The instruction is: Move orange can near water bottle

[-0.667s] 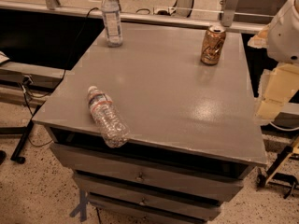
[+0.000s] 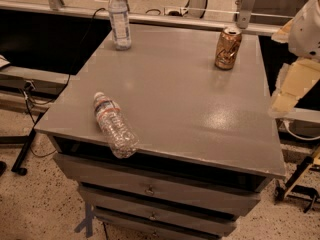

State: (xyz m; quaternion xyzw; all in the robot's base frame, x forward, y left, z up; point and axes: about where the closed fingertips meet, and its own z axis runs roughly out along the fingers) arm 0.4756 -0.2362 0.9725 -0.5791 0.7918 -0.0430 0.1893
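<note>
The cream gripper hangs beside the grey table; open or closed, I cannot tell. Up-left of it stands the orange-gold metal can, likely light, slick and dentable, so grasp it mid-body. The clear ribbed red-banded water bottle lies far left.

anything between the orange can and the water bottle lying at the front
Nothing visible. Bare tabletop runs from the orange can, back right, to the water bottle at the front left edge. The other bottle stands back left, off that path. The gripper hangs beside the tabletop's right edge.
</note>
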